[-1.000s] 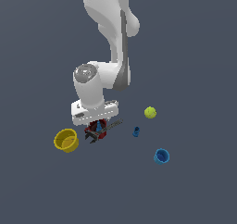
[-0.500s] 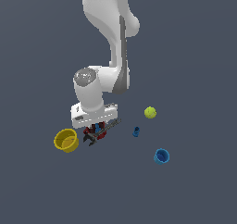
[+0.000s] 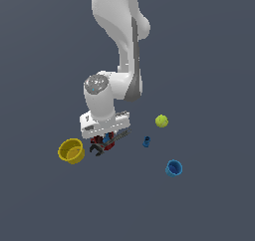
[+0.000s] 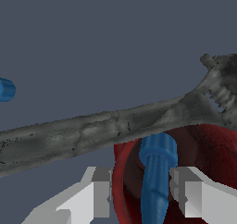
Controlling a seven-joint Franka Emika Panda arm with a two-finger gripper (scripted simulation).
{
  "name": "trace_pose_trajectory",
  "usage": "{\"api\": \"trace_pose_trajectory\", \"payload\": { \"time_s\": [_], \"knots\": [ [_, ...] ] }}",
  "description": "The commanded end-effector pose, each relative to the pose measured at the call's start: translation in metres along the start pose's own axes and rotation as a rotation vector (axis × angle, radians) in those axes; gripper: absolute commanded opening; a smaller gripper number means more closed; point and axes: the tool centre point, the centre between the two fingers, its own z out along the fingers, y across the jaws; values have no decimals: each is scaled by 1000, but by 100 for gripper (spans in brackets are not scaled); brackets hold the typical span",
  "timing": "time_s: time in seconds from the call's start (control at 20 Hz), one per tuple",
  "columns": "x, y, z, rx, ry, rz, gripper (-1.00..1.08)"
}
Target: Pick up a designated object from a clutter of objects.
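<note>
The gripper (image 3: pixel 105 138) stood low over the dark red mug (image 3: pixel 108 144), which lay just below centre-left of the exterior view, right beside the yellow cup (image 3: pixel 71 151) and mostly hidden under the white hand. In the wrist view the mug (image 4: pixel 203 149) filled the lower right, with the two pale fingers (image 4: pixel 98 190) set apart on either side of its near rim; the jaws looked spread, not yet pinching the wall. A blue bolt-like piece (image 4: pixel 156 177) stood in the gap between them, inside or in front of the mug's mouth; I cannot tell which. A dark grey clamp-like tool (image 4: pixel 106 130) lay across the frame just beyond the mug, apparently touching its far rim.

To grasp well, I judged the fingers should straddle one wall of the mug squarely, one finger inside and one outside, and close slowly so the blue piece would not be trapped against the rim. A straight vertical lift would suit, since the tool might drag along.

Room was tight at lower left of the exterior view, where the yellow cup and the tool's end (image 3: pixel 97 149) crowded in. Toward the right it opened: a tiny blue piece (image 3: pixel 146 141), a yellow-green ball (image 3: pixel 161 121) and a blue cup (image 3: pixel 174 168) sat well apart, with bare floor between.
</note>
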Motion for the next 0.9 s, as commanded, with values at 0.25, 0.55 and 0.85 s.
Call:
{"api": "trace_pose_trajectory", "payload": {
  "time_s": [0.25,0.55,0.85],
  "knots": [
    [-3,-5,-9,0,-3,5,-100],
    [-5,-24,-34,0,-4,6,-100],
    [-8,-54,-76,0,-7,8,-100]
  ]
}}
